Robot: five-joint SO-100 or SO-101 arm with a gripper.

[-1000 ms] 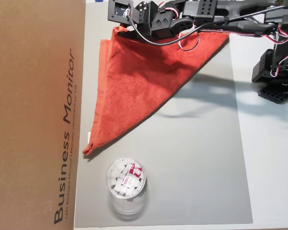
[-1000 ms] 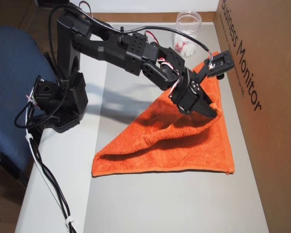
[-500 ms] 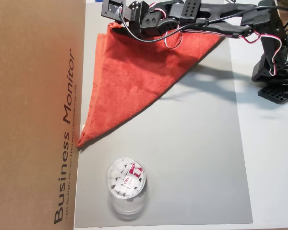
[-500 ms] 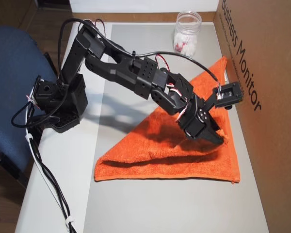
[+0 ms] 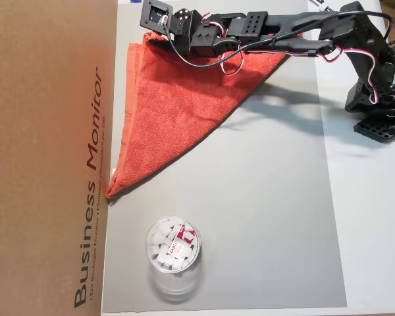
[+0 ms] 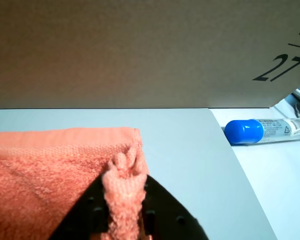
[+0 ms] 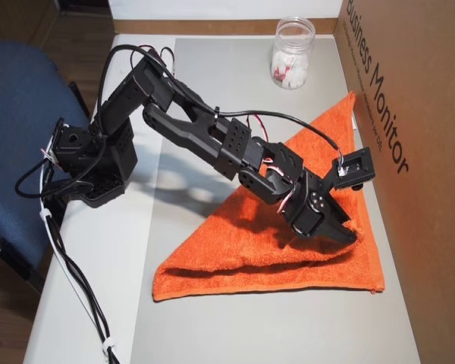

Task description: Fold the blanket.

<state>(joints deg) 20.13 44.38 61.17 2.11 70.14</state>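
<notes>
The gripper (image 7: 347, 235), jaws clamped on a bunched corner of the blanket (image 7: 288, 250), has carried that corner farther across toward the box (image 5: 46, 131) than a second ago. Below it the blanket lies as a triangle on the grey mat (image 5: 270, 217), its upper layer now nearly over the corner beneath. The diagonal fold looks almost complete; release seems next. The jar (image 5: 173, 245) stands well apart.

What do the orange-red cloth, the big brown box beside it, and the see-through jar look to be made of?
The orange-red cloth looks like terry cotton: looped, fuzzy pile, bunching softly where the jaws pinch it. The big brown box looks like matte corrugated cardboard with printed lettering. The see-through jar looks like clear plastic, though it could be glass.
</notes>
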